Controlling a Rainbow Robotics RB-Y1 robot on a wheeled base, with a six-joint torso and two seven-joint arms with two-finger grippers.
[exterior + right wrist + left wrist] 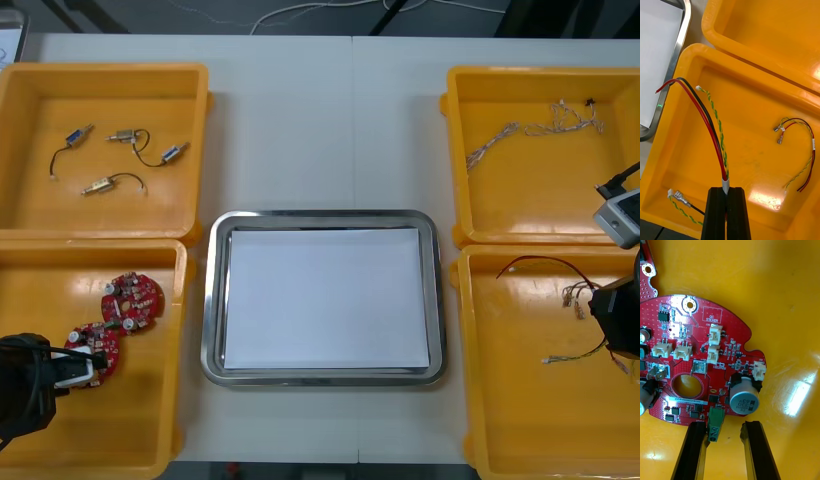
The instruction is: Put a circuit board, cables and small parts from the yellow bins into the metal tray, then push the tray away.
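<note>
The circuit board point(696, 352) lies flat in the near left bin point(130, 420), just beside a second board point(132, 297). The left gripper point(724, 427) is down at its edge with its fingers spread, one on each side of the board's green connector; the connector touches one finger, and nothing is pinched yet.

Above the near right bin point(530, 420), the right gripper point(726, 191) is pressed together on a cable point(718, 150) of red, black and twisted yellow-green wires, pinching it at a pale sleeve, with the free ends reaching towards the tray. Another cable lies loose on that bin's floor.

The tray point(212, 300) sits on the table point(320, 130) between the bins, its white inside bare. The small metal parts point(120, 135) rest in the far left bin, and a pale cable point(520, 128) in the far right one.

By my reading the task is at its start: one cable is gripped, the board is about to be gripped, and nothing is in the tray. Loading the parts and pushing the tray are both left.
</note>
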